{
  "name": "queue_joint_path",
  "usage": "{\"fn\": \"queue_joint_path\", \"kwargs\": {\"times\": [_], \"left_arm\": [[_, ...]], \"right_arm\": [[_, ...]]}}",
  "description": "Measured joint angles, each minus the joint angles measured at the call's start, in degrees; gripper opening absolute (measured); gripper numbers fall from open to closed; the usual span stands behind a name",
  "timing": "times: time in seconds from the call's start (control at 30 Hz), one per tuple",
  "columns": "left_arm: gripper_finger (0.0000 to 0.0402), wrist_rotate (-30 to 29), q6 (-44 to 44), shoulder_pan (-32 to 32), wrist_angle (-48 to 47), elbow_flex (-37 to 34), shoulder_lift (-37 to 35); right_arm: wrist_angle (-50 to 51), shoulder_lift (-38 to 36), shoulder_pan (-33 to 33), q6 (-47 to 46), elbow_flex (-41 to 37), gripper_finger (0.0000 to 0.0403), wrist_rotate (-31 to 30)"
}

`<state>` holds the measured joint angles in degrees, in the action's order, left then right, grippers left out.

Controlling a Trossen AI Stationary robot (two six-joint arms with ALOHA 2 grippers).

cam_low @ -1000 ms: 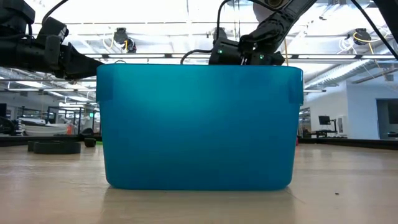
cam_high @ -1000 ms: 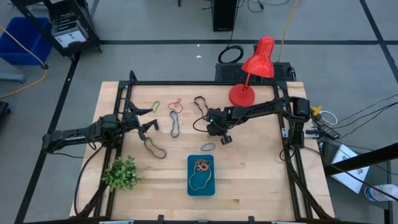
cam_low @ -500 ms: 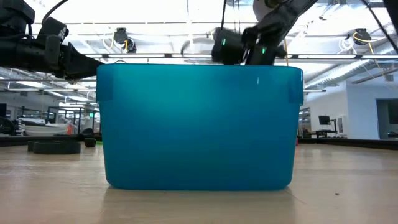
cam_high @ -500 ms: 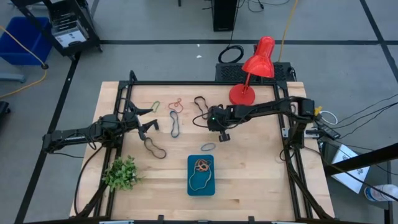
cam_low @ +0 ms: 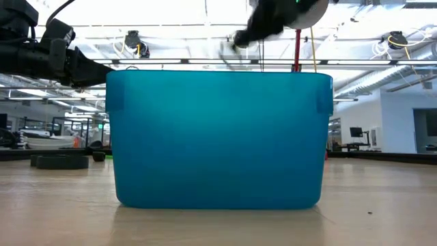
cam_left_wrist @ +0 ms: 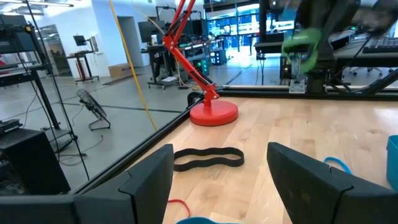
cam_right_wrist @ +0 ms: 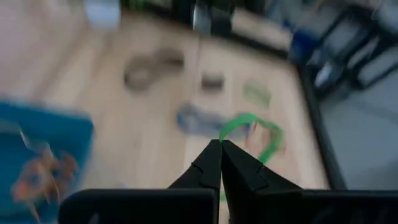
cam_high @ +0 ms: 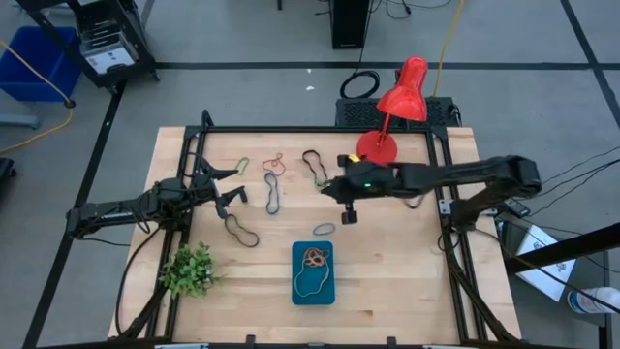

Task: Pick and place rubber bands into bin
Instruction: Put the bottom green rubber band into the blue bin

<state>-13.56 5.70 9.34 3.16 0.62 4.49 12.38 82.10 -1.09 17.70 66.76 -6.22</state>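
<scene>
I carry w/ right gripper (cam_right_wrist: 220,147), fingers clenched on thin green rubber band (cam_right_wrist: 247,135). Next, I think: move over small teal-blue plastic bin (cam_high: 314,272), release. Left gripper (cam_left_wrist: 221,177) spread, waiting.

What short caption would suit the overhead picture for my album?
Right end effector hovers above a blue rubber band, near the teal bin already holding several bands.

Teal bin (cam_high: 313,274) with orange and tan rubber bands (cam_high: 314,258); red lamp (cam_high: 391,113); green plant (cam_high: 188,269); possibly green band (cam_right_wrist: 249,134), blurred.
</scene>
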Motion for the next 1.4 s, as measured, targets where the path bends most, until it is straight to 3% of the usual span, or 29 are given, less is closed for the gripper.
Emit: {"fn": "queue_joint_path", "kwargs": {"times": [0.2,0.37,0.7,0.9,1.17,1.4], "left_arm": [[0.0267,0.0,-0.2,0.0,0.0,0.0,0.0],[0.0267,0.0,-0.2,0.0,0.0,0.0,0.0],[0.0267,0.0,-0.4,0.0,0.0,0.0,0.0],[0.0267,0.0,-0.5,0.0,0.0,0.0,0.0],[0.0267,0.0,-0.7,0.0,0.0,0.0,0.0],[0.0267,0.1,-0.6,0.0,0.1,0.0,0.0]], "right_arm": [[-9.2,-5.7,6.3,-0.1,0.0,0.0000,0.3],[-13.0,-5.9,11.4,-0.1,0.1,0.0000,0.5],[-12.5,5.8,17.7,-2.0,0.1,0.0000,0.5],[-12.1,13.1,18.1,-7.8,0.1,0.0000,1.1],[-10.5,19.4,18.1,-15.3,0.1,0.0000,7.9],[-8.0,23.0,18.0,-17.7,0.1,0.0000,8.2]]}}
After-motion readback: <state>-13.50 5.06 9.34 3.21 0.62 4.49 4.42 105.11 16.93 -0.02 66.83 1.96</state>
